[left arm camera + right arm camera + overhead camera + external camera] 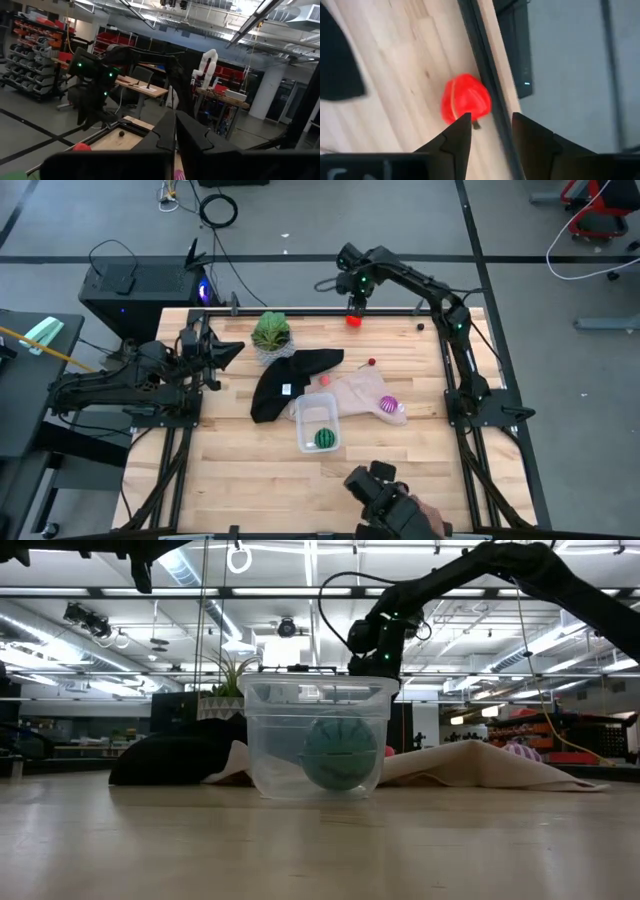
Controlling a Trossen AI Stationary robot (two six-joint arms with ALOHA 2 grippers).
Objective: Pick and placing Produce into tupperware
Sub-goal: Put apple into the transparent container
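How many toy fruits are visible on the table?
5, perhaps more: green melon inside the tub, purple fruit and pinkish fruit on the beige cloth, small red cherry at the cloth's edge, red fruit at the far edge.

The right arm reaches to the table's far edge — right gripper pointing down, fingers parted. The left arm waits folded at the left side, left gripper closed.

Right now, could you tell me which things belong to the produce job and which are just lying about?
Job: red fruit beneath the right gripper, green melon in the tupperware, magenta fruit.
Lying about: leafy plant, black cloth, beige cloth.
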